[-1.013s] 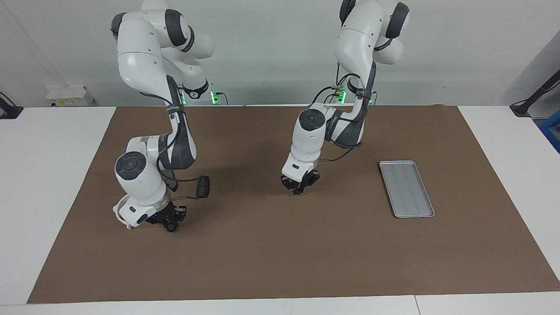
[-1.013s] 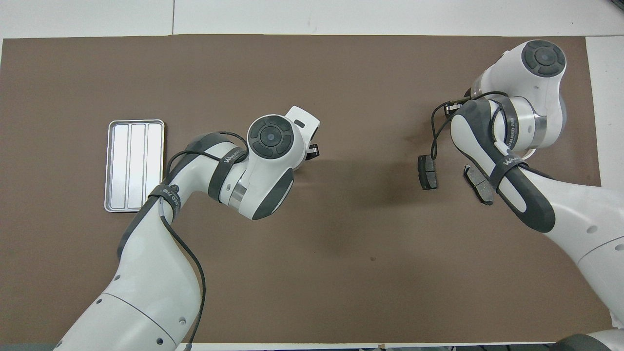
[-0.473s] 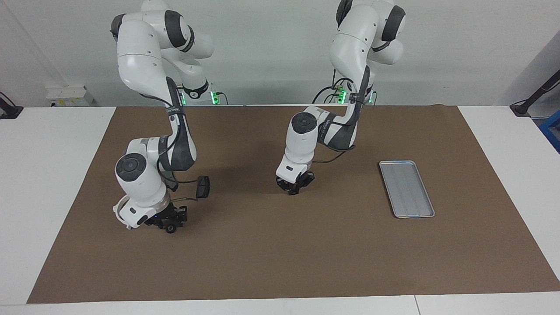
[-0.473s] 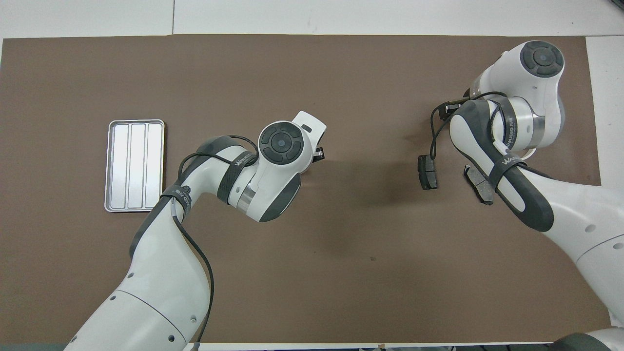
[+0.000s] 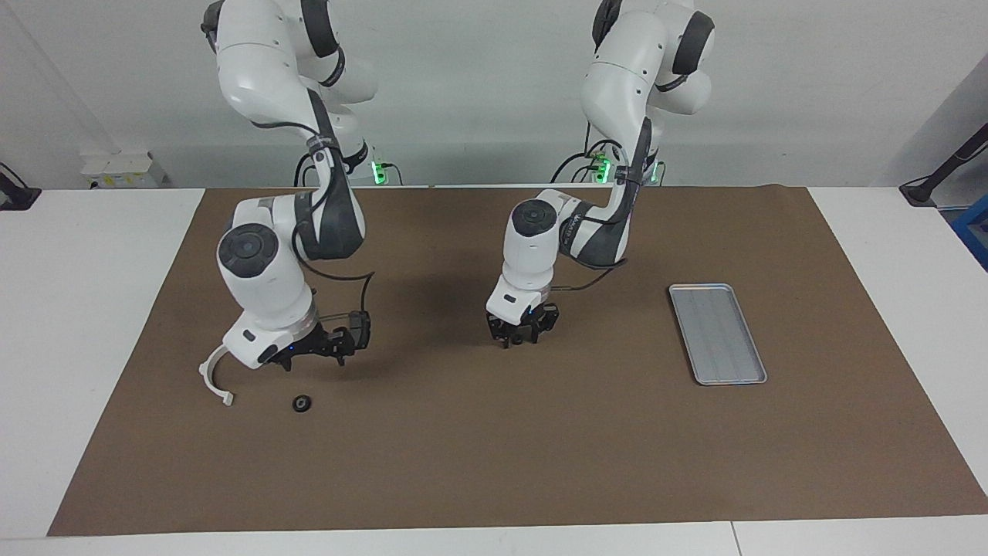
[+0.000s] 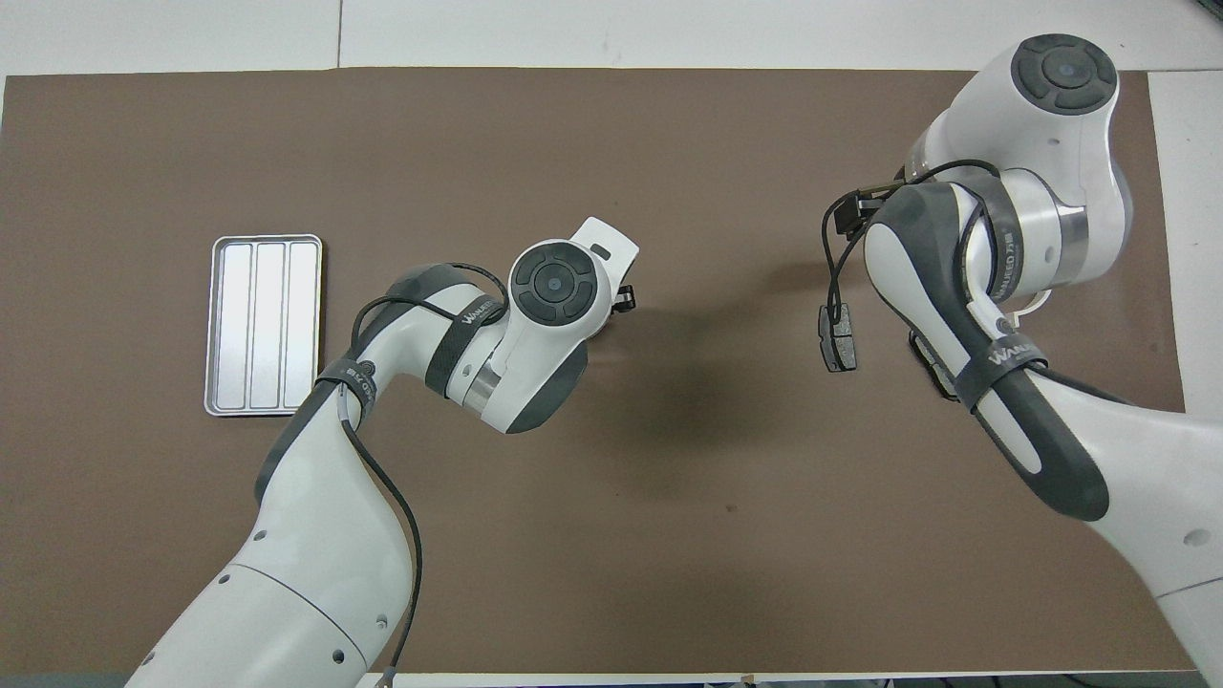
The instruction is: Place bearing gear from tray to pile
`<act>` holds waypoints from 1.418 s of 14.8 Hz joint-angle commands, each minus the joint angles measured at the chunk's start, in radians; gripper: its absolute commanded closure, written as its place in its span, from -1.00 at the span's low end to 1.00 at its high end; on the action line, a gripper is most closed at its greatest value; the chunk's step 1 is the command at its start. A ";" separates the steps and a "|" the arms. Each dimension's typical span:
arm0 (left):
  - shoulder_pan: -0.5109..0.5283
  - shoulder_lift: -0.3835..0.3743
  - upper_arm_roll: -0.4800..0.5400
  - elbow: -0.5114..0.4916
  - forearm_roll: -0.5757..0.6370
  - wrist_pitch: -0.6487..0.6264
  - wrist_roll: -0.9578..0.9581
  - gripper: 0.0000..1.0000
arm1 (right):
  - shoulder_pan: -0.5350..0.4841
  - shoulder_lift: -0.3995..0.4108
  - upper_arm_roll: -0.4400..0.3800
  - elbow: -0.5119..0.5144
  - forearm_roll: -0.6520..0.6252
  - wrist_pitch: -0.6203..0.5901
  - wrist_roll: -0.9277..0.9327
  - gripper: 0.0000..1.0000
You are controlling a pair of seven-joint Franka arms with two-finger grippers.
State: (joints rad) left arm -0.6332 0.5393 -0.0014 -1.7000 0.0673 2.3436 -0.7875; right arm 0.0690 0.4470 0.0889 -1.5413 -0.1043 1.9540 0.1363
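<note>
- I take the bearing gear (image 5: pixel 302 403) as my reference mark. It is a small dark ring lying flat on the brown mat (image 5: pixel 494 463) at the right arm's end of the table (image 5: pixel 77 309), and nothing grips it.
- Nearest the robots, one dark grey brake pad (image 5: pixel 359 328) lies on the mat. It is nearer to the robots than the gear and slightly toward the left arm's end from it.
- A second brake pad (image 6: pixel 932 368) shows only in the overhead view. It is mostly covered by the right arm, so I cannot report how it lies.
- The left claw (image 5: pixel 521 340) hangs low over bare mat, between the gear and the tray. Its fingers stand apart and it is grasping nothing.
- The tray (image 5: pixel 718 332) lies flat with its ribs showing and nothing in it. It is well apart from the gear, toward the left arm's end, and a little nearer to the robots.
- The right claw (image 5: pixel 315 357) is raised over the mat between the first pad and the gear. It is clear of the gear, spread and carrying nothing.
- The white semicircular bracket (image 5: pixel 212 378) lies near the gear, toward the right arm's end from it. One end of it is partly hidden under the right wrist, and its free end is not touching the gear.
- The gear is the farthest of the pile's parts from the robots and lies off the tray.
</note>
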 commanded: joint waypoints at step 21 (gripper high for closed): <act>0.659 -0.281 0.009 0.249 -0.057 -0.547 0.643 -1.00 | 0.488 0.369 0.002 0.340 0.009 0.057 1.037 -1.00</act>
State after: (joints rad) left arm 0.0216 0.3028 0.0136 -1.4170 0.0160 1.8231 -0.1833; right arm 0.5683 0.7859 0.0831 -1.2453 -0.0780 2.0214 1.1678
